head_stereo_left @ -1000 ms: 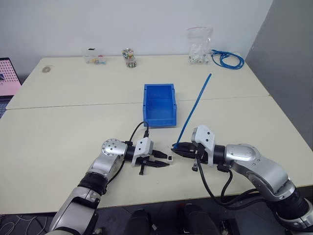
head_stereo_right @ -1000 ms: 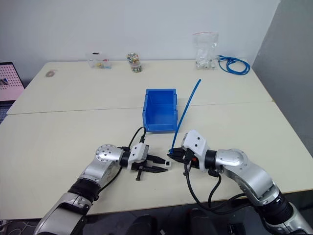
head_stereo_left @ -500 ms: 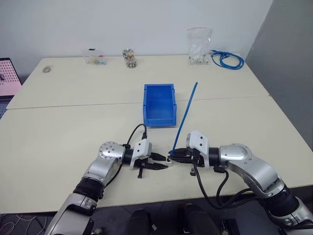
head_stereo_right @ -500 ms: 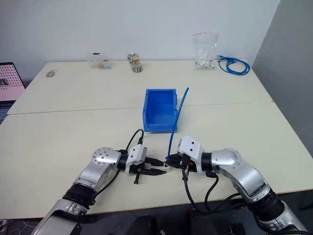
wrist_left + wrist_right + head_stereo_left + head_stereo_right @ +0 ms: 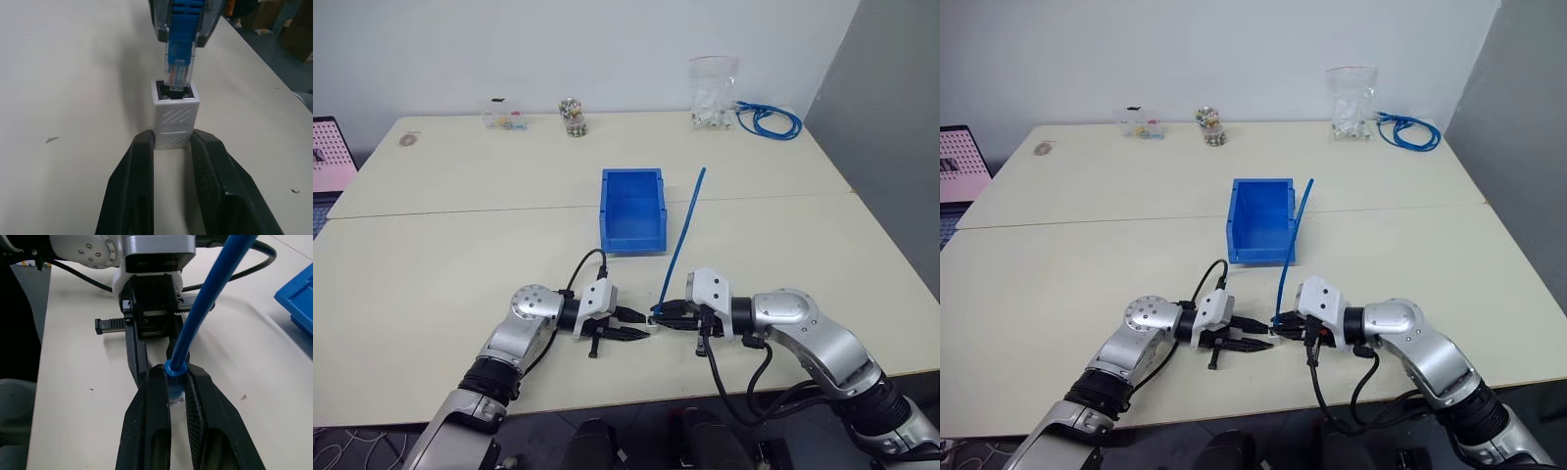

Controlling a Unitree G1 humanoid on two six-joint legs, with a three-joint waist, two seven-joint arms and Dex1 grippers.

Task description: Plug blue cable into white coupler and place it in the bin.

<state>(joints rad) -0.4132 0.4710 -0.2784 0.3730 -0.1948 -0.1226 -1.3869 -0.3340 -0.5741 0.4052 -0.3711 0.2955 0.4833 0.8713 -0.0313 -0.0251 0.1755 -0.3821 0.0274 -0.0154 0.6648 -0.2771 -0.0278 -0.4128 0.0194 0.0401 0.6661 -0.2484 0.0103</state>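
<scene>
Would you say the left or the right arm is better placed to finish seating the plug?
Probably the right: its gripper holds the blue cable, plug tip at the opening of the white coupler, which the left gripper braces.

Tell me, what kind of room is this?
Probably a lab or workroom. Plain cream tables stand by a bare white wall, with a blue bin, a coil of blue cable and a clear bag of small parts set out.

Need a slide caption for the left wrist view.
Left gripper holds the white coupler as the blue cable plug enters its socket.
</scene>
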